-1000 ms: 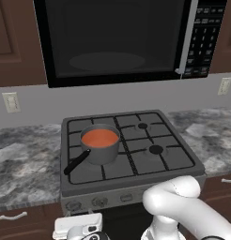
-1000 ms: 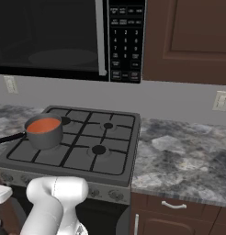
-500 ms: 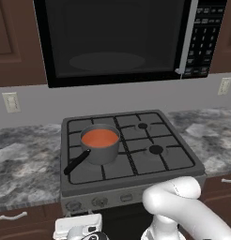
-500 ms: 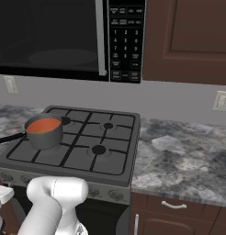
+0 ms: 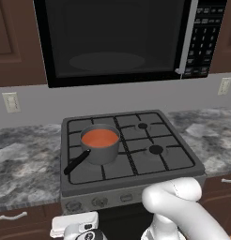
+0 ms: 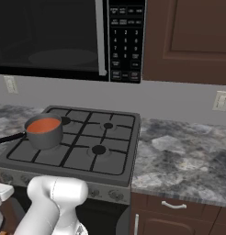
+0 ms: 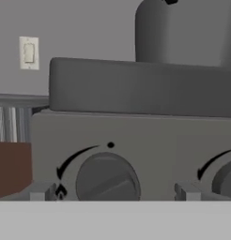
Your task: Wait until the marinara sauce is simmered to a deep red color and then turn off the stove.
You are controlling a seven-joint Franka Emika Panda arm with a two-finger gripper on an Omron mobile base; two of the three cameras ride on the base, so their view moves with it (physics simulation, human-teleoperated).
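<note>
The marinara sauce (image 5: 99, 138) is a flat orange-red disc in a small grey saucepan (image 5: 100, 150) with a black handle, on the front left burner of the stove (image 5: 150, 164). It also shows as the sauce (image 6: 42, 125) in the right base view. My hand (image 5: 74, 221) hangs low in front of the stove's left knobs. In the hand view, my gripper (image 7: 112, 192) is open, its two tips wide apart on either side of a round grey knob (image 7: 107, 182) without touching it. The saucepan (image 7: 183, 28) rises above the stove's front panel.
A second knob (image 7: 226, 180) sits to the right on the same panel. A big black microwave (image 5: 117, 42) hangs over the cooktop. Grey marble counter (image 6: 179, 156) flanks the stove, with brown drawers (image 6: 179, 211) below and a wall outlet (image 7: 28, 51).
</note>
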